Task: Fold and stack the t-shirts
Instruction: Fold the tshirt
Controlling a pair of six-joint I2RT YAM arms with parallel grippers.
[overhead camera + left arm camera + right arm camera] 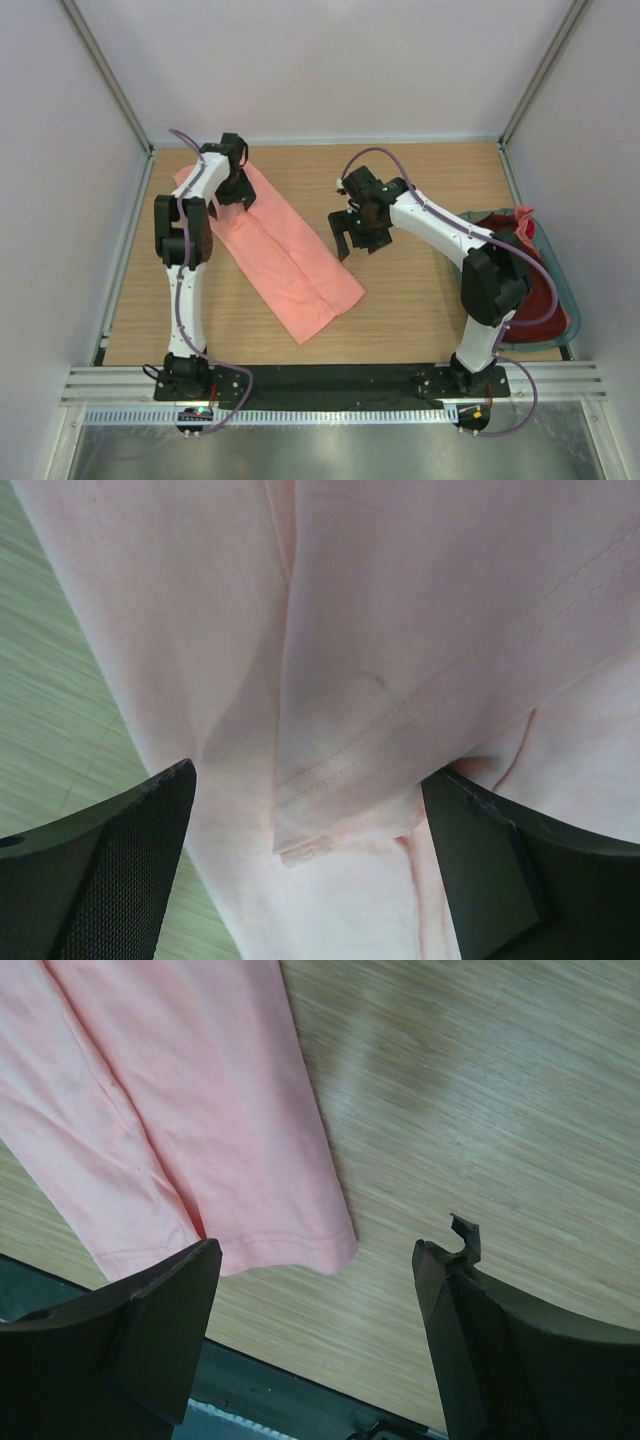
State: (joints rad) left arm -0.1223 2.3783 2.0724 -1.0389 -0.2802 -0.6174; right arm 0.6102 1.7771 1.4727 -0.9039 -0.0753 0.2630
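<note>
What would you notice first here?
A long salmon-pink t-shirt, folded into a strip, lies slanted across the table. The left gripper is open over its far end; the right gripper hangs open beside it. At the right edge, a maroon shirt lies in a grey-teal basket.

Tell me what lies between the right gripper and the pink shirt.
Only bare table separates right gripper from pink shirt, per the top view.

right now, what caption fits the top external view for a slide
Left claw open over the far end of a long-folded salmon-pink t-shirt; right claw open beside it.
</note>
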